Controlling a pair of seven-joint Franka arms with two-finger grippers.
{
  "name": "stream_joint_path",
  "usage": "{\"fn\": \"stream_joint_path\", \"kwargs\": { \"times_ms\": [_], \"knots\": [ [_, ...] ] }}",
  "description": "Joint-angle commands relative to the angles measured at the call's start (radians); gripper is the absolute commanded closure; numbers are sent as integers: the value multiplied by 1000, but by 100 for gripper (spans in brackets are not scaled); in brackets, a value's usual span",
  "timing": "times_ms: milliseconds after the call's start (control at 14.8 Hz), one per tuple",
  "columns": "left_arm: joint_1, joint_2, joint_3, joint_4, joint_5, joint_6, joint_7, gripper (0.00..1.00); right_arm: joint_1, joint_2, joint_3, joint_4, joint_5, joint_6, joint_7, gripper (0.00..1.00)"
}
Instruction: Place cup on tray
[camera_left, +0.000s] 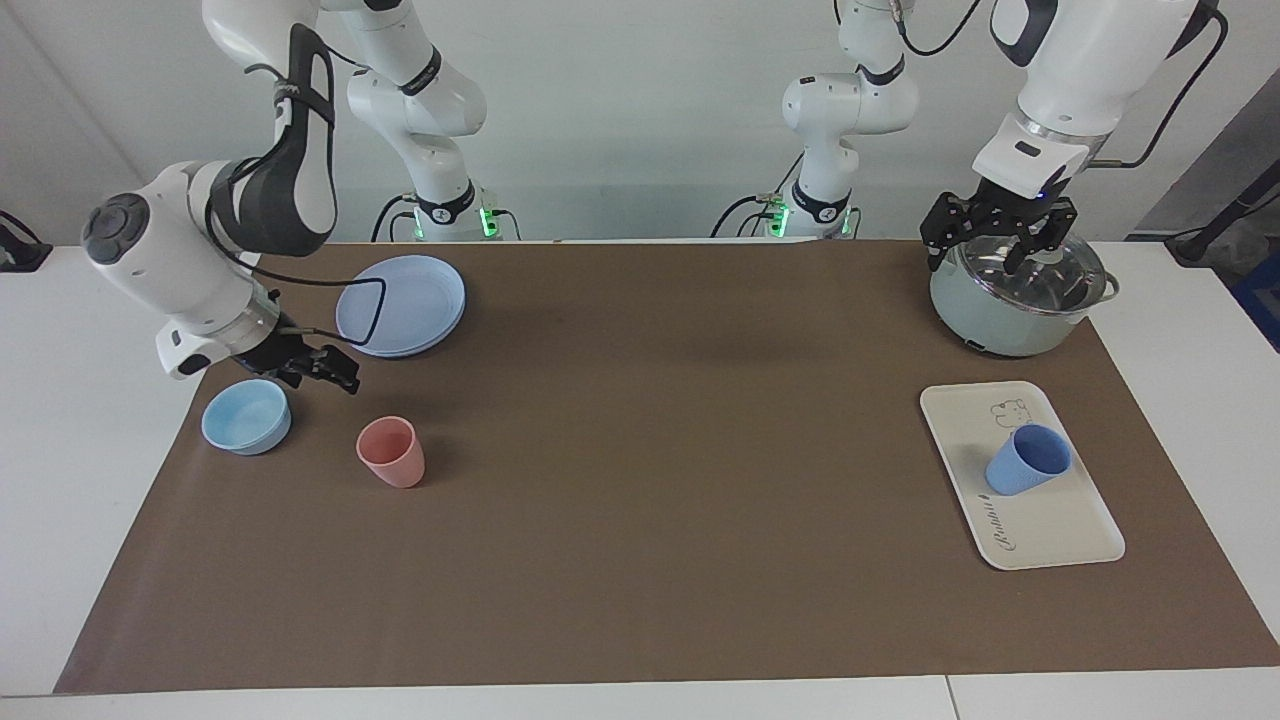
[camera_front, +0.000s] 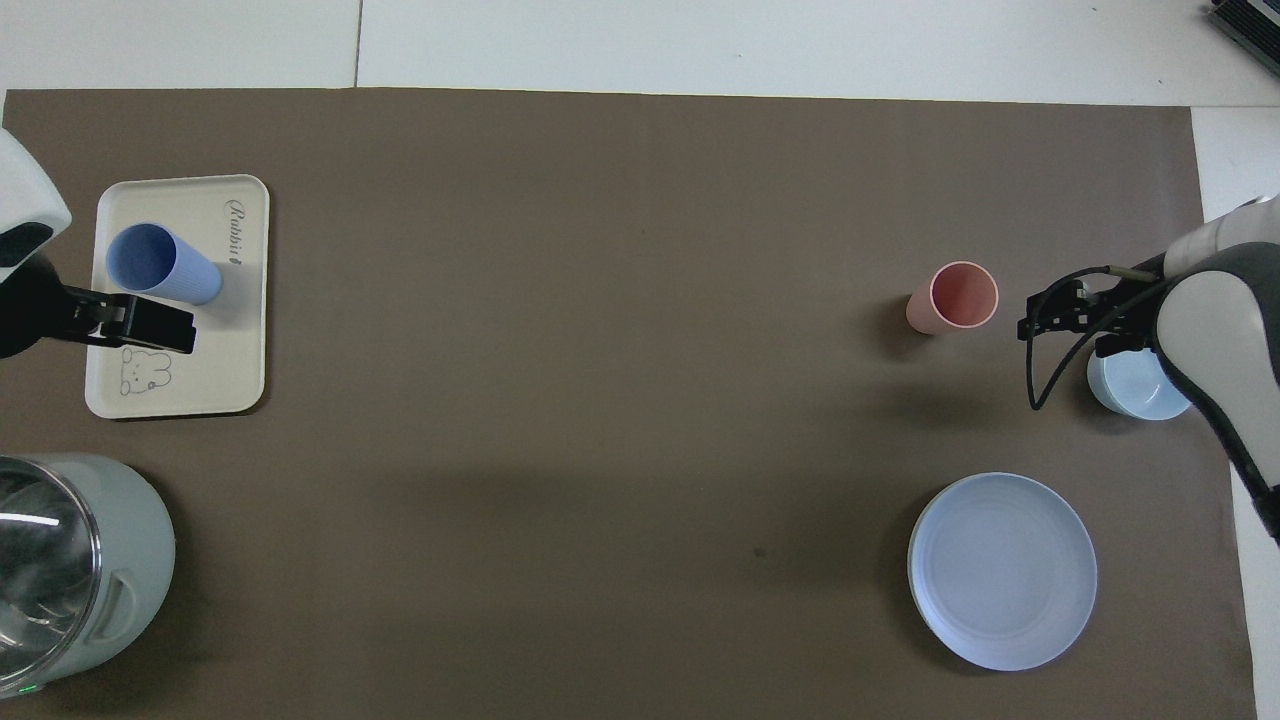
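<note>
The left gripper (camera_left: 1000, 240) hangs in the air over the tray, its fingers spread apart and holding nothing. The right gripper (camera_left: 325, 368) hovers low just above the mat beside the light-blue bowl (camera_left: 246, 416), toward the right arm's end of the table; its fingers are parted.

Taking the tray (camera_left: 1050, 535) as the landmark: the brown mat (camera_left: 640, 560) covers most of the table and carries everything, tray included. The pot stands nearer to the robots than the tray, close to it, at the left arm's end of the table. The round blue plate (camera_left: 402, 304) lies well apart from the tray, toward the right arm's end and nearer to the robots. The tray itself is cream-white with rounded corners, a small bear drawing at its robot-side end and cursive lettering at its other end. The light-blue bowl sits well apart from the tray at the right arm's end. The pink cup (camera_left: 391, 452) stands upright, well apart from the tray, beside the bowl on the bowl's tray-ward side. The cup (camera_left: 1028, 460), periwinkle blue, rests on the tray near its middle, standing free of both grippers.
</note>
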Motion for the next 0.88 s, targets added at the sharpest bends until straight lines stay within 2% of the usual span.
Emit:
{"fn": "stream_joint_path", "kwargs": {
  "times_ms": [0,203,339,609,812],
  "knots": [
    [26,-23,5,-25,-11,6,17,0,70,-107,-1,-25,-52,-38,-10,1],
    [16,-13,5,-25,-2,3,19,0,131,-183,6,-11,-64,-95,5,1],
    [16,-17,4,-29,-4,6,23,0,174,-201,6,9,-87,-116,57,1],
    [13,-25,4,-48,-2,4,29,0,191,-140,16,209,-142,-243,60,1],
    [13,-25,1,-48,-4,13,26,0,187,-126,16,254,-167,-285,59,1]
  ]
}}
